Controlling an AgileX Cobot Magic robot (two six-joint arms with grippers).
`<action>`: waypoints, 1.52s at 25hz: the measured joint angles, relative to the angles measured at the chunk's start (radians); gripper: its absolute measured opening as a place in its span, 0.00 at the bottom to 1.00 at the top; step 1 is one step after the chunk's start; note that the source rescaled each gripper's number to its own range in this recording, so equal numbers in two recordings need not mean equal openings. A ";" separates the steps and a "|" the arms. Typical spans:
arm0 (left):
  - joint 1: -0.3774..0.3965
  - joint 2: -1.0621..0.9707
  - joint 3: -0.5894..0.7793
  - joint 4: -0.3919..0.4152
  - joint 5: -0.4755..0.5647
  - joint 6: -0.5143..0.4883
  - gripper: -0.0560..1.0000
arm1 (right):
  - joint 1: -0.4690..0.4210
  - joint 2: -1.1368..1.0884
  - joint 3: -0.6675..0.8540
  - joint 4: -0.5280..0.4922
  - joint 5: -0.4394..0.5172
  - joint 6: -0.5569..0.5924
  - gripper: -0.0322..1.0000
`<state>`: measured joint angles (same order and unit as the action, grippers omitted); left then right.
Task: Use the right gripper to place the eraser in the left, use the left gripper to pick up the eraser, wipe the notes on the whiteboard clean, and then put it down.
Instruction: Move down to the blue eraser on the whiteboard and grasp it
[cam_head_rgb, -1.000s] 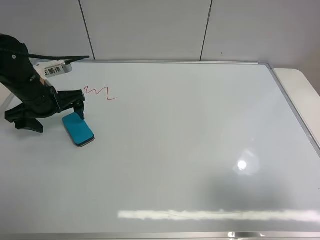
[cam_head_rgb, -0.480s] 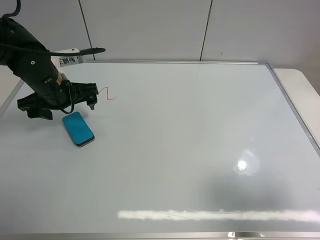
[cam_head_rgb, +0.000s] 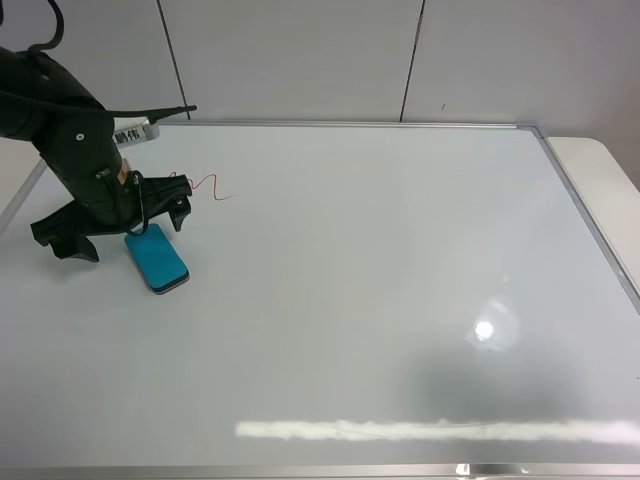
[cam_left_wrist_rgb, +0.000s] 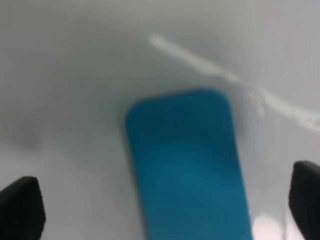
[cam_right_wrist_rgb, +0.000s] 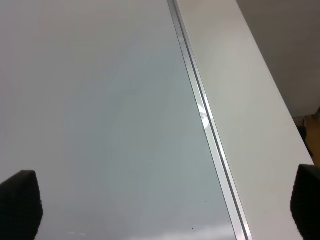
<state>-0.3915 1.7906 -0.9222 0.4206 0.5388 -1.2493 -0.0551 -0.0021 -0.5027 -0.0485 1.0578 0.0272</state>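
Presently listed: one large glossy white whiteboard with a thin silver metal frame (cam_head_rgb: 380, 280), lying flat on a white desk (cam_head_rgb: 600, 170) whose bare strip shows beyond the board's right edge. One small rounded-rectangle eraser, bright teal top over a thin dark base (cam_head_rgb: 157, 257), flat on the board near its left edge, long axis set diagonally. One thin red marker squiggle, the notes (cam_head_rgb: 205, 185), just beyond the eraser's far end, its left part hidden behind the arm. One black two-fingered left gripper on a dark jointed arm (cam_head_rgb: 128, 236), poised over the eraser's far end. Its jaws are spread wide; in the left wrist view the eraser (cam_left_wrist_rgb: 187, 165) lies between the two black fingertips (cam_left_wrist_rgb: 20, 207) with bare board on either side, touched by neither. One white label with black characters (cam_head_rgb: 130, 133) sits on that arm. One right gripper (cam_right_wrist_rgb: 162, 202), seen only in the right wrist view: jaws wide apart, holding nothing, above the board's right frame (cam_right_wrist_rgb: 200, 105) and the desk (cam_right_wrist_rgb: 240, 100) beside it.
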 joint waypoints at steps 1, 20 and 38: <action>-0.001 0.011 0.000 -0.024 0.000 0.021 0.97 | 0.000 0.000 0.000 0.000 0.000 0.000 1.00; -0.001 0.100 -0.050 -0.080 -0.023 0.096 0.97 | 0.000 0.000 0.000 -0.019 0.000 0.000 1.00; -0.001 0.101 -0.060 -0.108 0.005 0.147 0.43 | 0.000 0.000 0.000 -0.019 0.000 0.001 1.00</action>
<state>-0.3928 1.8920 -0.9823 0.3129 0.5439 -1.1027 -0.0551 -0.0021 -0.5027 -0.0672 1.0578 0.0281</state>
